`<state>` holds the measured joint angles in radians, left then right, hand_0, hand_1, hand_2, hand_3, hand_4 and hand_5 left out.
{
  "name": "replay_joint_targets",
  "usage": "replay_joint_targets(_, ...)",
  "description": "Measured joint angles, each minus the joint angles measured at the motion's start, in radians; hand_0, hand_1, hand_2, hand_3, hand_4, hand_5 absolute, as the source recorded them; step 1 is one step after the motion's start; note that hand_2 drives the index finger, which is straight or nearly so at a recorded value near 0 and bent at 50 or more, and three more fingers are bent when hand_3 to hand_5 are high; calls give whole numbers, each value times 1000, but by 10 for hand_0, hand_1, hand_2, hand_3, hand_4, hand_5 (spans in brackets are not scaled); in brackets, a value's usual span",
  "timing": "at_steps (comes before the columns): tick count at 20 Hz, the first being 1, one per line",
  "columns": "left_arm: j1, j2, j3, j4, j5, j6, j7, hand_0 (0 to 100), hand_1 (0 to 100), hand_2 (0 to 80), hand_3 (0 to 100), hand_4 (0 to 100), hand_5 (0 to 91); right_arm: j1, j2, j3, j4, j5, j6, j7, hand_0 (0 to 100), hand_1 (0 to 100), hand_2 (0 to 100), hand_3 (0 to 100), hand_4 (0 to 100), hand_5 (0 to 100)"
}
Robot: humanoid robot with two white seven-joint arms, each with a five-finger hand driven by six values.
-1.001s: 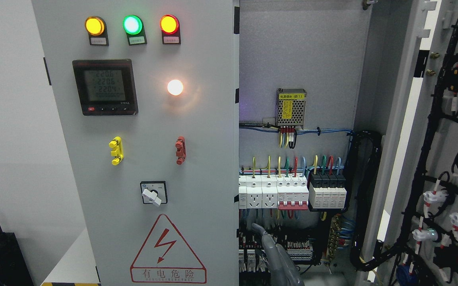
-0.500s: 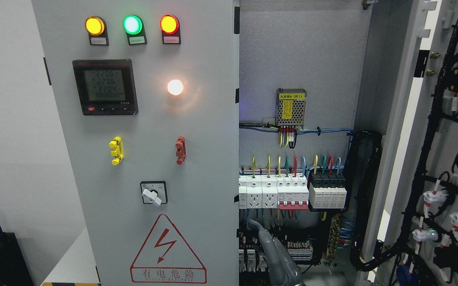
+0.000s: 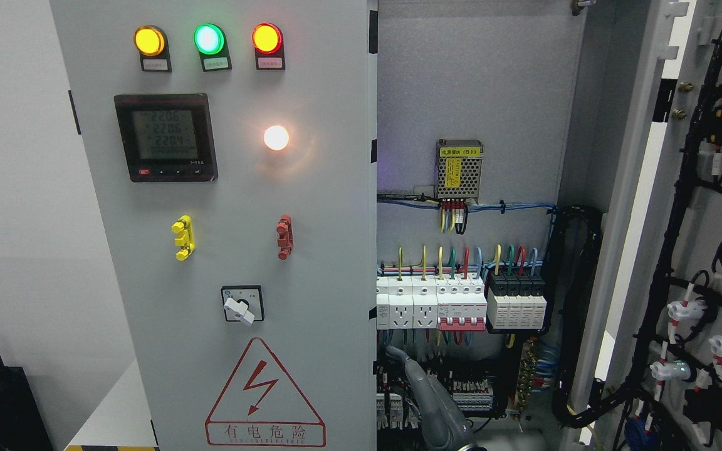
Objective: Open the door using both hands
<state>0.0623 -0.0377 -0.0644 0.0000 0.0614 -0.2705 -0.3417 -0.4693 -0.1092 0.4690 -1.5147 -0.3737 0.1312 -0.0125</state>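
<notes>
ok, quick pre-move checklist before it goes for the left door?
1. Right door swung open: ok.
2. Left door open: not ok, it sits closed.
3. Right hand near the left door's free edge: ok, low down, in front of the wiring.
4. Right hand touching that edge: cannot tell.
5. Left hand in view: not ok.
6. Cabinet de-energised: not ok, indicator lamps lit.

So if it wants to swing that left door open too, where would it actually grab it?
Best guess: the left door's free right edge, coming from the open right side. The door face shows no handle, only lamps, a meter and switches. A hand is low down just right of that edge, in front of the wiring.
</notes>
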Motion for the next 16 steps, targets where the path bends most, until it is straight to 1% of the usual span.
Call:
replay_joint_targets(4, 0, 0, 0, 0, 0, 1, 0, 0, 0, 0, 0, 31, 0, -4, -1, 1, 3, -7, 0, 5, 107, 0, 0, 0, 0, 0)
replay_joint_targets(9, 0, 0, 0, 0, 0, 2, 0, 0, 0, 0, 0, 31, 0, -9, -3, 3, 6, -10, 0, 43, 107, 0, 0, 0, 0, 0)
replay_joint_targets(16, 0, 0, 0, 0, 0, 2, 0, 0, 0, 0, 0, 31, 0, -26, -4, 1, 23, -13, -1, 58, 107, 0, 0, 0, 0, 0)
